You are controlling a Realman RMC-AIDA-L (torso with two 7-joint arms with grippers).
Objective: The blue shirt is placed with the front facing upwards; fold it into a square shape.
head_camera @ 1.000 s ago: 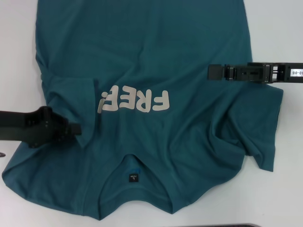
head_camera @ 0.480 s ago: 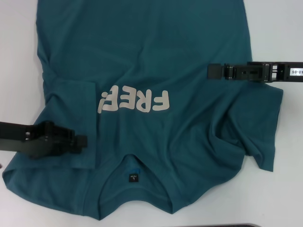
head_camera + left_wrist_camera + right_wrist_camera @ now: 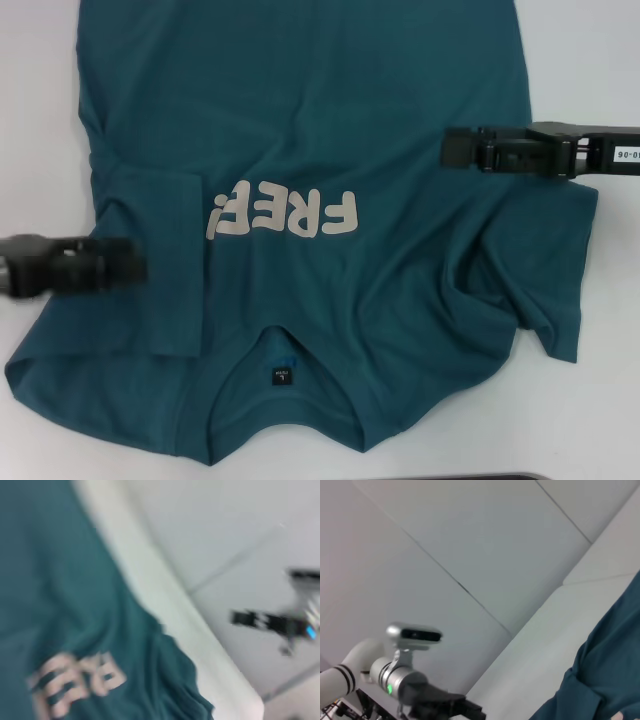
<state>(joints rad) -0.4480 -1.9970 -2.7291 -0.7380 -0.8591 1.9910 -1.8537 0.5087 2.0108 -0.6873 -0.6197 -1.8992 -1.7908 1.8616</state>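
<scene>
Across the white table [image 3: 600, 60] the blue shirt [image 3: 330, 120] lies front up, collar nearest the robot, "FREE" lettering [image 3: 282, 213] reading upside down from the head cam; long axis runs away from the robot. Left sleeve already folded in over the chest; right sleeve [image 3: 540, 270] is rumpled and spread out. Right gripper [image 3: 452, 148] hovers over the shirt's right side, just beyond that sleeve, so it's the nearer arm for that fold. Left gripper [image 3: 135, 263] sits above the left shoulder area. Can't tell either claw's opening. Fabric: soft matte cotton, creases easily, limp.
</scene>
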